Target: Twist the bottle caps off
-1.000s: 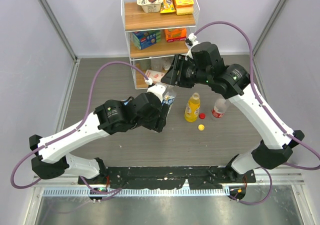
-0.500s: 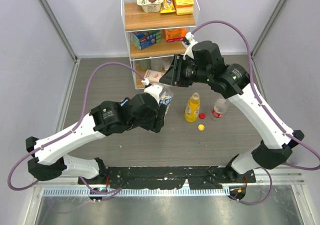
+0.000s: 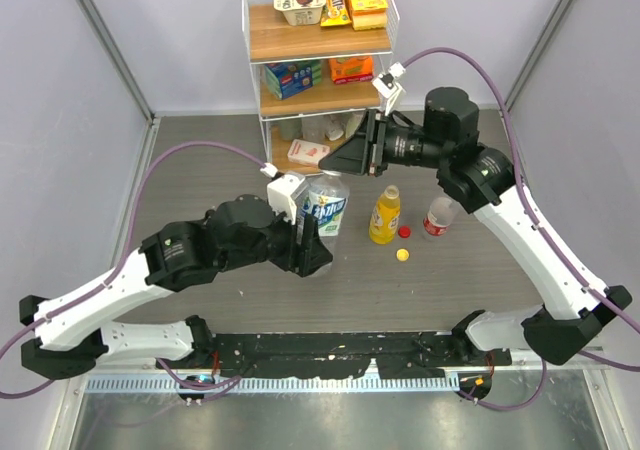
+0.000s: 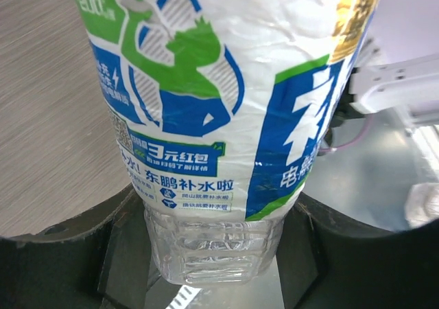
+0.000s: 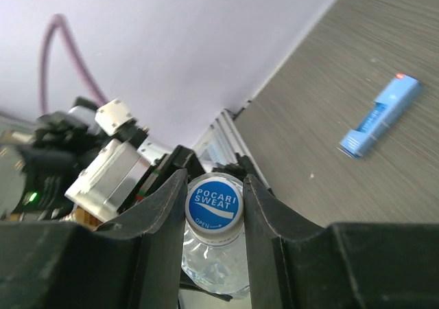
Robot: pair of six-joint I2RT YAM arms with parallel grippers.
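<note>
My left gripper (image 3: pixel 305 238) (image 4: pixel 216 254) is shut on the lower body of a clear water bottle with a blue, green and white label (image 3: pixel 327 206) (image 4: pixel 206 82), holding it off the table. My right gripper (image 3: pixel 342 160) (image 5: pixel 214 200) is shut on that bottle's blue cap (image 5: pixel 214 199), one finger (image 5: pixel 161 220) on each side. The yellow-orange juice bottle (image 3: pixel 384 216) and the clear bottle with a red label (image 3: pixel 438 216) stand on the table to the right, both without caps. A red cap (image 3: pixel 404 232) and a yellow cap (image 3: pixel 402 254) lie beside them.
A wire shelf rack (image 3: pixel 320 45) with snack boxes stands at the back, just behind the right gripper. A small white box (image 3: pixel 308 151) lies on its bottom shelf. A flat blue packet (image 5: pixel 381 115) lies on the table. Walls close in both sides.
The right gripper has shut on the blue cap. The left arm has drawn back and lifted the water bottle up towards the camera, and the right wrist has swung right.
</note>
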